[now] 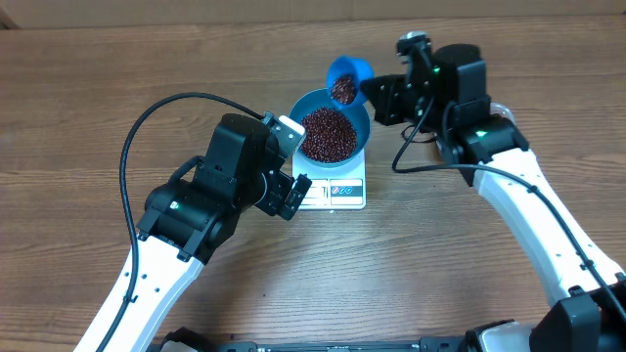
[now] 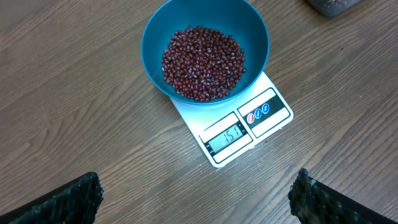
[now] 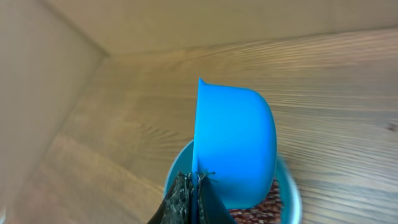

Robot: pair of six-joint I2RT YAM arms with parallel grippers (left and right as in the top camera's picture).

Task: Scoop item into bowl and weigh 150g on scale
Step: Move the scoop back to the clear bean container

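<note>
The scoop (image 1: 347,78) is held over the upper-right rim of the bowl (image 1: 364,125).
It is clamped in the right gripper (image 1: 377,98) and tipped down-left toward the bowl on the scale (image 1: 342,193); the left gripper (image 2: 196,202) is spread apart.

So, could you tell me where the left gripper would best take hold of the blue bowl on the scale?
Probably its rim. The bowl is round, deep and wide, so the left gripper should pinch the wall from above, one finger inside, one outside. Come in on the left arm's side: the scoop hangs over the far rim.
</note>
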